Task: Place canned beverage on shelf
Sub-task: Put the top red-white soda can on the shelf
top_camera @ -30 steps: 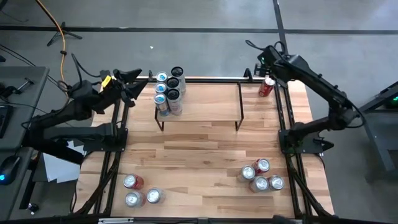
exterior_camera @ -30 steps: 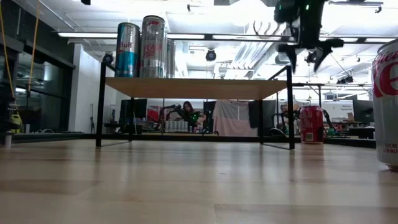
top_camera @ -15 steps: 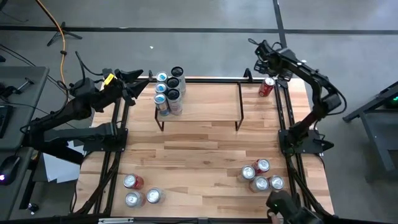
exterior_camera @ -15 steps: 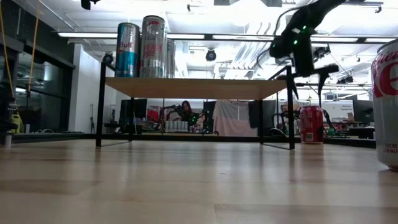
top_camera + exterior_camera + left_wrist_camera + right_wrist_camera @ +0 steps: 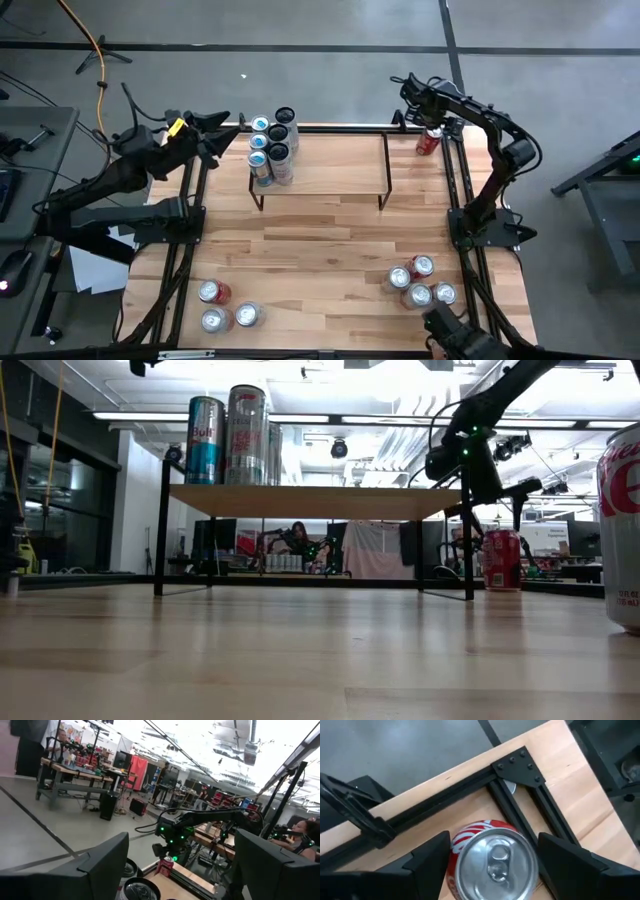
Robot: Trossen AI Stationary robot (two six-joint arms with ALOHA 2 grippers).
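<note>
A red can [image 5: 428,140] stands upright on its base at the table's far right corner, just right of the shelf [image 5: 320,165]. My right gripper [image 5: 430,122] hangs open above the can, slanting down. In the right wrist view its two fingers stand on either side of the can's silver top [image 5: 492,857], apart from it. In the low view the gripper [image 5: 495,505] is a little above the can [image 5: 501,560]. Several cans [image 5: 272,148] stand at the shelf's left end. My left gripper [image 5: 222,135] waits open beside them, off the table's far left.
Loose cans stand in a group at the near right [image 5: 420,282] and another at the near left [image 5: 225,305]. One near can fills the low view's right edge [image 5: 622,530]. Black frame rails and a corner bracket [image 5: 515,770] run right behind the red can.
My right gripper has come down toward the red can and tipped more steeply downward, from well above the shelf top to about its height. Its fingers stay apart. The can has not moved.
</note>
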